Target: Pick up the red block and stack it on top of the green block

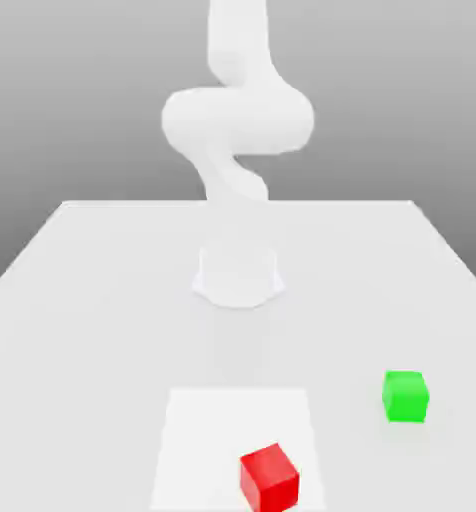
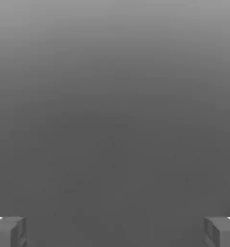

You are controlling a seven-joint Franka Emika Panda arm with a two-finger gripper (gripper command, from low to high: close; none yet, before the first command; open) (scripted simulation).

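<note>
The red block (image 1: 269,478) sits near the front edge of the white table (image 1: 82,300), on a lighter square patch (image 1: 212,430). The green block (image 1: 405,396) rests on the table to the exterior view's right of the red one and a little farther back, well apart from it. In the hand view my gripper (image 2: 115,232) is open, its two grey fingertips (image 2: 10,231) standing wide apart with nothing between them and only a plain grey backdrop beyond. The white arm (image 1: 237,120) rises from its base and curves up past the top of the exterior view.
The arm's round base (image 1: 238,275) stands in the middle of the table, behind both blocks. Bare table surface stretches between the blocks and on the exterior view's left.
</note>
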